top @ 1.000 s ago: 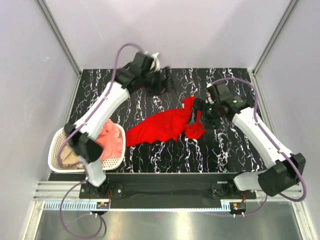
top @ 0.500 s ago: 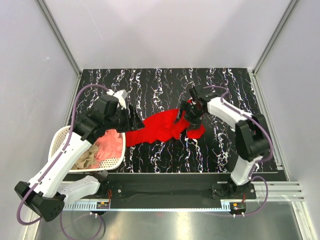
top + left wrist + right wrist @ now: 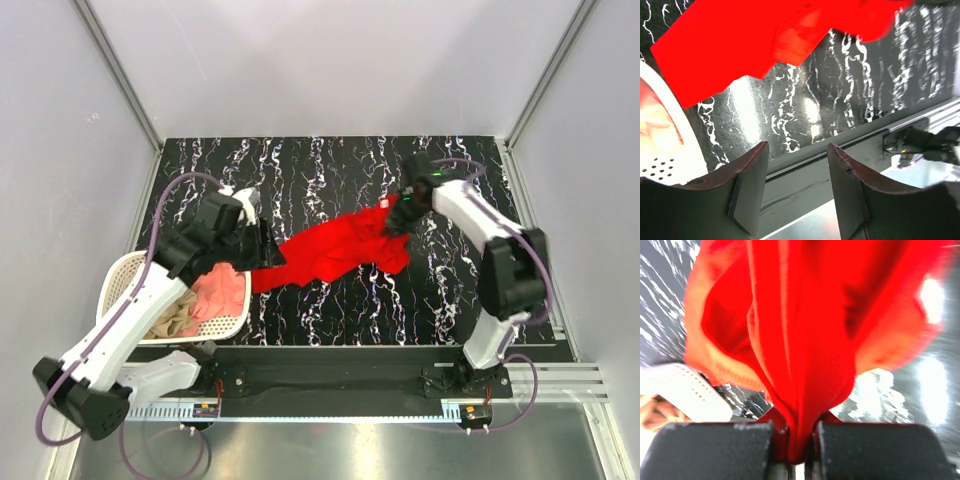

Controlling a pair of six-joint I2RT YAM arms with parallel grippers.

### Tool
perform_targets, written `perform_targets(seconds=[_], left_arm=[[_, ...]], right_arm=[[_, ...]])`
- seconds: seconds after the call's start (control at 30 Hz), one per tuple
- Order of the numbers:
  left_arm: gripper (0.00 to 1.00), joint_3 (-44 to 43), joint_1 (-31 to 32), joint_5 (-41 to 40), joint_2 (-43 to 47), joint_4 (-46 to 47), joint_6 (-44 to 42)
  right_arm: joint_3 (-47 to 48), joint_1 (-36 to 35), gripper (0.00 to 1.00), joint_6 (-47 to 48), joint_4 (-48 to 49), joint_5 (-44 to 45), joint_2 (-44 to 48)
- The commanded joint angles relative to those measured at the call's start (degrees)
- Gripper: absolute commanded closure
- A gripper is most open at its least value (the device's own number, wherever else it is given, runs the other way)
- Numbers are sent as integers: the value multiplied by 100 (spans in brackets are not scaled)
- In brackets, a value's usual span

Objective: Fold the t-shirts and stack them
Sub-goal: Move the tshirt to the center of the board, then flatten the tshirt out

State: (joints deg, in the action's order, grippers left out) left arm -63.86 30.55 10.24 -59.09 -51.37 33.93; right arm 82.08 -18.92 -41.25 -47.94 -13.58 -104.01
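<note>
A crumpled red t-shirt (image 3: 335,250) lies slantwise across the middle of the black marbled table. My right gripper (image 3: 397,213) is at its far right end. In the right wrist view the right gripper (image 3: 795,442) is shut on a bunched fold of the red t-shirt (image 3: 805,340), which hangs from the jaws. My left gripper (image 3: 266,250) hovers at the shirt's near left end, beside the basket. In the left wrist view the left gripper (image 3: 797,182) is open with nothing between its fingers, and the red t-shirt (image 3: 740,45) lies beyond the fingertips.
A white perforated laundry basket (image 3: 112,295) stands at the table's left front corner, holding a pink garment (image 3: 222,292) and a beige one (image 3: 175,318). Its rim shows as basket (image 3: 660,150) and basket (image 3: 685,390). The table's front rail (image 3: 340,352) runs just below.
My left arm swung from the far back of the table down to the shirt's left end and its jaws narrowed. My right gripper closed on the shirt and pulled its right end up and back.
</note>
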Motion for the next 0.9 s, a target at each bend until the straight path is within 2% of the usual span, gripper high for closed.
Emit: perform_targets(seconds=[0.0, 0.07, 0.1, 0.13, 0.17, 0.2, 0.27, 0.33, 0.4, 0.53, 0.57, 0.63, 0.7, 0.77, 0.83, 0.87], left_arm=[[45, -355, 118, 13, -426, 66, -387], [40, -452, 259, 22, -612, 197, -431], [34, -478, 311, 22, -734, 250, -457], [33, -505, 425, 22, -953, 355, -466], [32, -610, 487, 22, -1094, 408, -484], [30, -671, 627, -4, -1218, 426, -519], [29, -830, 733, -136, -1604, 435, -554], [29, -1014, 830, -232, -1807, 366, -572], [30, -1006, 848, -364, -1931, 374, -572], [34, -840, 839, -636, -1913, 427, -528], [35, -787, 839, -707, -1870, 435, -502], [38, -560, 795, -917, -1834, 444, -309], [42, -374, 655, -927, -1773, 453, -29], [42, -137, 584, -848, -1729, 479, 104], [42, -84, 567, -918, -1641, 418, 210], [42, -22, 567, -927, -1597, 409, 236]], right_arm=[[-403, 1089, 98, 547, -724, -126, 1003], [-701, 1521, 92, 995, -760, -171, 1171], [-720, 1853, 84, 1144, -882, -101, 1198], [-720, 2065, 79, 1355, -953, 13, 1181], [-703, 2181, 70, 1470, -1015, 318, 1146], [-659, 2321, 51, 1541, -1076, 591, 1085], [-484, 2366, 42, 1743, -1138, 1127, 1049], [-351, 2297, 40, 1753, -1384, 1052, 1075], [-438, 2121, 38, 1700, -1446, 578, 1276], [-711, 771, 37, 1174, -1289, 401, 1734], [-798, 610, 36, 1051, -992, 235, 1787], [-957, 320, 39, 569, -456, -274, 1718], [-1115, 64, 49, 120, 118, -1091, 1192], [-906, -312, 55, -338, -30, -990, 787], [-808, -533, 54, -671, 13, -490, 583], [-921, -595, 50, -891, 231, -392, 609]])
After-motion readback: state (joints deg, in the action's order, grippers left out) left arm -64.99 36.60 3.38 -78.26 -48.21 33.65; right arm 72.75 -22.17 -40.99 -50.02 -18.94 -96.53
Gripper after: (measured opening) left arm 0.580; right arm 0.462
